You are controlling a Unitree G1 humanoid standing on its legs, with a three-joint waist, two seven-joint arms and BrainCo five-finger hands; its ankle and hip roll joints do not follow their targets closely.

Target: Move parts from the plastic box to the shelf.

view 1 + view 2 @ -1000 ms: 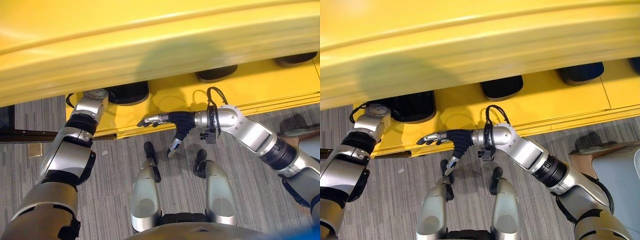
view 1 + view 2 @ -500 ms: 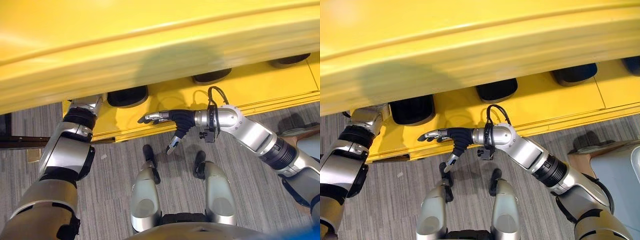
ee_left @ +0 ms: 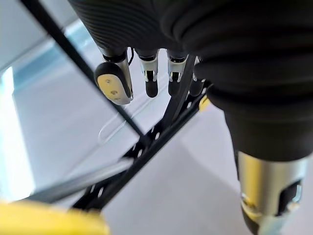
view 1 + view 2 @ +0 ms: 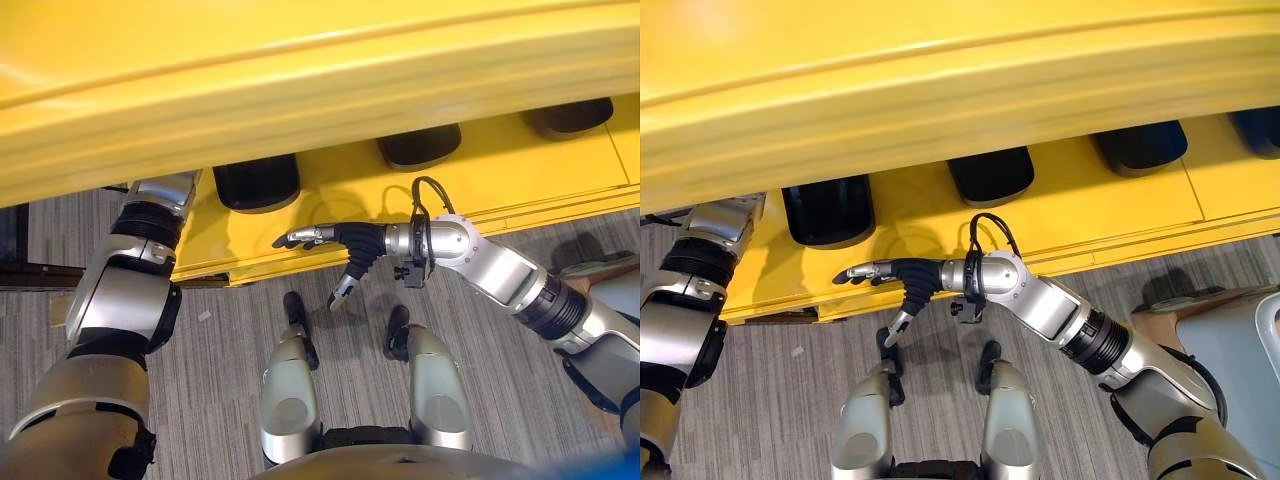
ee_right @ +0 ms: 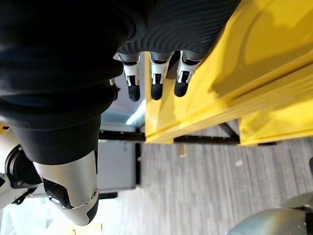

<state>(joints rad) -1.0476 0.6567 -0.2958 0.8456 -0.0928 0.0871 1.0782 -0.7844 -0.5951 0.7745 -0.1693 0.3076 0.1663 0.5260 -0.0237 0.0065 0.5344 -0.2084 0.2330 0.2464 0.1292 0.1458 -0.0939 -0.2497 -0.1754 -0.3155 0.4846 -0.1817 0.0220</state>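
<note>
Left eye view: a yellow shelf (image 4: pixel 330 90) fills the upper part, its upper board overhanging a lower yellow board (image 4: pixel 480 170). Three black parts stand in a row on that lower board: one (image 4: pixel 257 183) nearest the left arm, a second (image 4: pixel 420 146) further along, a third (image 4: pixel 572 117) at the far end. Each is a dark, rounded block, its top hidden under the upper board; no label or writing can be made out on them. The right hand (image 4: pixel 330 240) is stretched out flat over the front lip of the lower board, below and between the first and second parts, fingers straight, thumb hanging down, holding nothing. The left arm runs up under the upper board just beside the first part, and its hand is hidden there.

Right eye view: the same row shows a fourth black part (image 4: pixel 1258 130) at the far end of the lower board. A grey striped floor (image 4: pixel 770 400) lies below the shelf, and a grey bin (image 4: pixel 1240 350) with a brown edge sits near the right arm.

Left wrist view: the left hand (image 3: pixel 146 73) has its fingers relaxed and empty, above a black slotted rail (image 3: pixel 142 161).

Right wrist view: the right hand's straight fingers (image 5: pixel 156 83) lie beside the yellow board edge.
</note>
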